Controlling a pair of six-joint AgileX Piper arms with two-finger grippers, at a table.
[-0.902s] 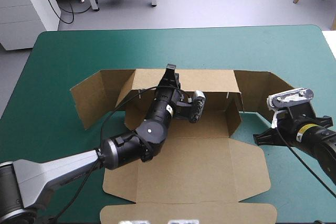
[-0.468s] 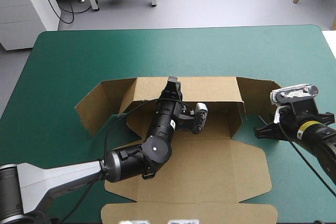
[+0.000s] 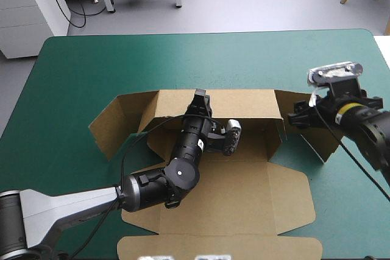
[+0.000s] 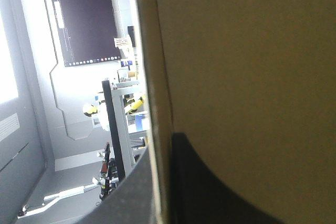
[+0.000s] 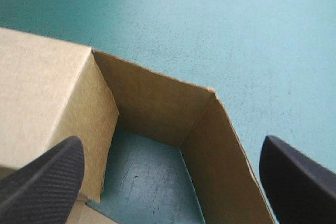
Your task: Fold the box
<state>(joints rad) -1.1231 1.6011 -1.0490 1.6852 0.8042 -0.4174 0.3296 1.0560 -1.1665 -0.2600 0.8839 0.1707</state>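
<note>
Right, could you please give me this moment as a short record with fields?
thing: box, brown, partly folded
surface: teal-green cover
raised parts: back wall; right end flap
flat part: lid panel, on the robot's side
left arm: left gripper shut on the back wall's top edge
right arm: right gripper open, above the right end flap

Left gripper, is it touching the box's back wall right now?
Touching. The left wrist view shows the box with its raised wall edge pinched inside the left gripper, black fingers on each side with no gap.
</note>
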